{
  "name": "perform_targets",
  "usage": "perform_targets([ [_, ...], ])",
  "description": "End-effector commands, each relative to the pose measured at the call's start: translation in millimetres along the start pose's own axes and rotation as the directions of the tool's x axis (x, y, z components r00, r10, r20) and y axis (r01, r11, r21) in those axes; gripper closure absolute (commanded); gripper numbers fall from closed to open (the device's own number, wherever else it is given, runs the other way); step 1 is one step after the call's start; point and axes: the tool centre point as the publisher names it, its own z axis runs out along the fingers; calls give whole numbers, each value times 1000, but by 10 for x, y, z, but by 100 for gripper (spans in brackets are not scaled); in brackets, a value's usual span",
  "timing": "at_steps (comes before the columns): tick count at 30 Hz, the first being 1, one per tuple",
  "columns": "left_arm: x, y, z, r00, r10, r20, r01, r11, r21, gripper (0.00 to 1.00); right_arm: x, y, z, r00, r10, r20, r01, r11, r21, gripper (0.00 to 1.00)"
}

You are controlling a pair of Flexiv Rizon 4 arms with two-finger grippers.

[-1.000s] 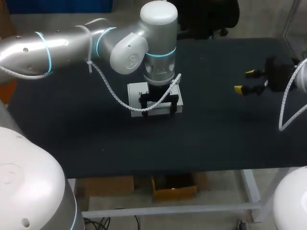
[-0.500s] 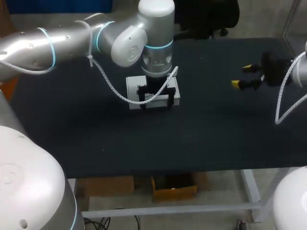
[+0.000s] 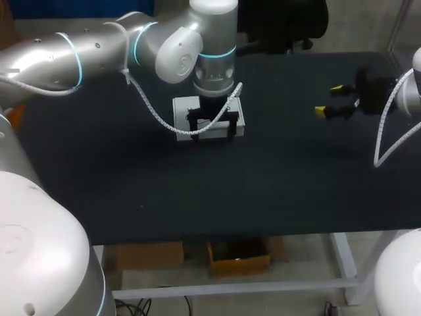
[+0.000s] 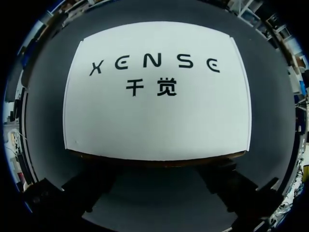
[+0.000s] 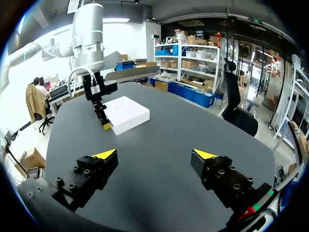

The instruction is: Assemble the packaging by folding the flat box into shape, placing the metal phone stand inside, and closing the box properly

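A closed white box (image 3: 208, 112) with black print lies flat on the black table (image 3: 131, 178), left of the middle. My left gripper (image 3: 210, 134) hangs over its near edge, open, both fingers on that same side. In the left wrist view the box (image 4: 157, 92) spreads out just ahead of the dark fingers (image 4: 91, 191). My right gripper (image 3: 332, 100) hovers open and empty at the far right, well apart from the box. Its wrist view shows the gripper (image 5: 155, 154) wide open, with the box (image 5: 126, 113) and my left gripper (image 5: 102, 121) far ahead. No phone stand shows.
A white cable (image 3: 154, 115) loops from my left arm down to its gripper. Another cable (image 3: 385, 141) hangs from my right arm.
My left gripper has moved toward the table's far side, and the white box has slid that way with it. The right gripper has drifted a little left and farther back.
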Motion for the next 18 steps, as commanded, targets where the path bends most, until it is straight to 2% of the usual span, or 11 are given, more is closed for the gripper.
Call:
perform_targets([
  [1,37,-120,11,1000,4,7,-4,1000,-10,0,-14,28,15,1000,0,0,0,1000,-2,0],
  [18,117,-586,7,1000,19,1,-19,1000,-2,0,-20,36,16,1000,2,0,-2,1000,0,0],
])
